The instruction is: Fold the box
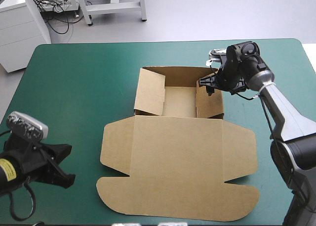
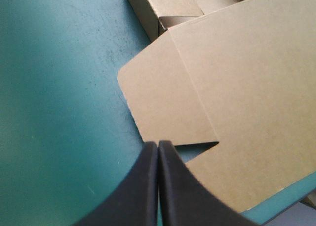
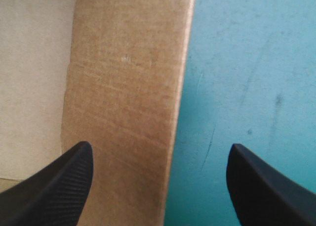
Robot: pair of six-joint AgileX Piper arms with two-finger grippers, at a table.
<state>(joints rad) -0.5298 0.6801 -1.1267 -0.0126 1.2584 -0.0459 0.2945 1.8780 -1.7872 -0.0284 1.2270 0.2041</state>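
The brown box (image 1: pixel 177 157) lies mid-table as an open tray (image 1: pixel 178 101) with its walls raised, the lid flat toward the near edge. My right gripper (image 1: pixel 209 85) is open at the tray's right wall (image 3: pixel 123 112), one finger inside the tray and the other over the teal-green cover outside it; in the right wrist view the gripper (image 3: pixel 158 186) straddles the wall's upper edge. My left gripper (image 1: pixel 66 164) is raised at the near left, apart from the box. Its gripper (image 2: pixel 158 154) is shut and empty, pointing at the lid's left side flap (image 2: pixel 168 97).
Bare teal-green cover (image 1: pixel 74 87) stretches to the left of the box and beyond its far wall. The table's right edge runs close behind the right arm (image 1: pixel 276 102). The lid's rounded front flap (image 1: pixel 177 199) reaches nearly to the near edge.
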